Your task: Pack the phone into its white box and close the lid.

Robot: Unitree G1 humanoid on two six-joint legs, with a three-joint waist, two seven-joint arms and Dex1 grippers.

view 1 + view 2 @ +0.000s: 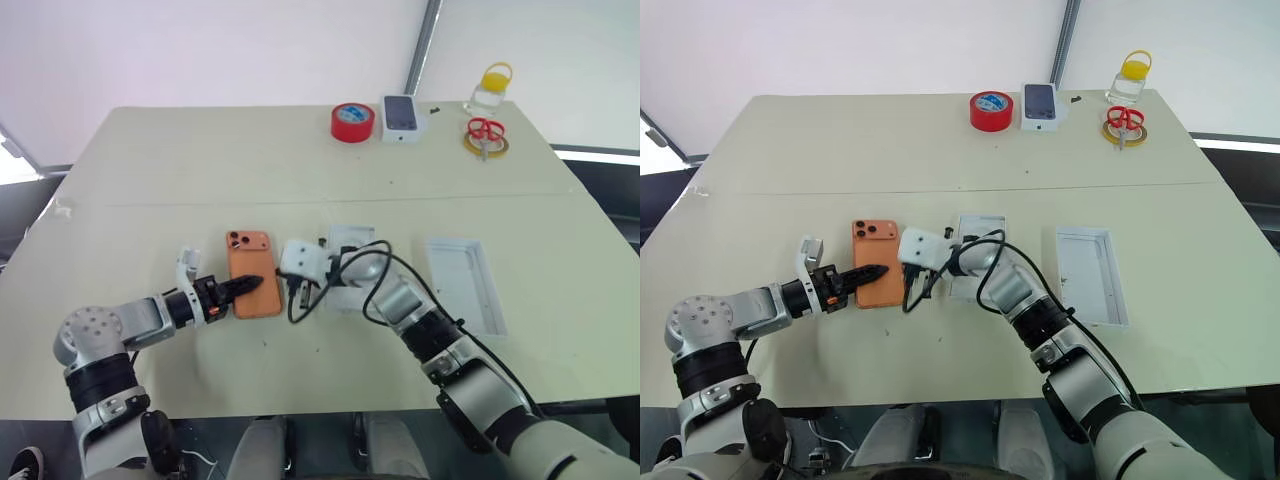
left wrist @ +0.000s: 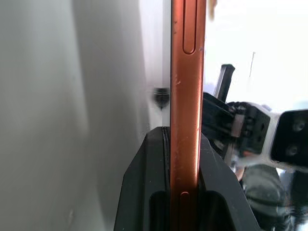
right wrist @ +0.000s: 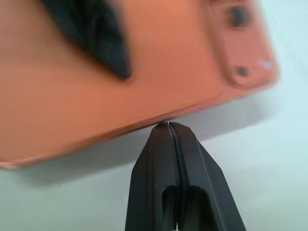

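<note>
Worktop (image 1: 150, 180): pale and wide, carrying everything; the phone is serving as the landmark below.
Lid (image 1: 468, 280): lying open side up, well off to the robot's right of the phone, beyond the white box.
White box (image 1: 345, 255): sitting just beside the phone on the robot's right, partly hidden behind the right arm; it is waiting with no phone in it.
Sealed box (image 1: 402, 117): picturing a dark phone, standing far beyond the orange phone at the back edge, with the red tape roll (image 1: 352, 122) next to it.
Phone (image 1: 252, 270): showing its orange back with the camera cluster at the far end; whether it is resting on the worktop or is raised off it I cannot tell.
Left hand (image 1: 255, 283): gripping the phone across its thickness – both fingers (image 2: 154, 187) are pressing on its faces, in from the left long edge, around the middle of its length.
Right hand (image 3: 168, 127): fully closed, holding nothing, its tip touching the phone's long edge on the box side.
Risk: the pinch is sitting on one long side only, so the phone could be pivoting or sliding out as it is carried to the white box – slick faces would cause that.
Risk: the closed right hand is pressing the edge and may be nudging the phone askew, so it could catch a thin wall or shove the light box away.
</note>
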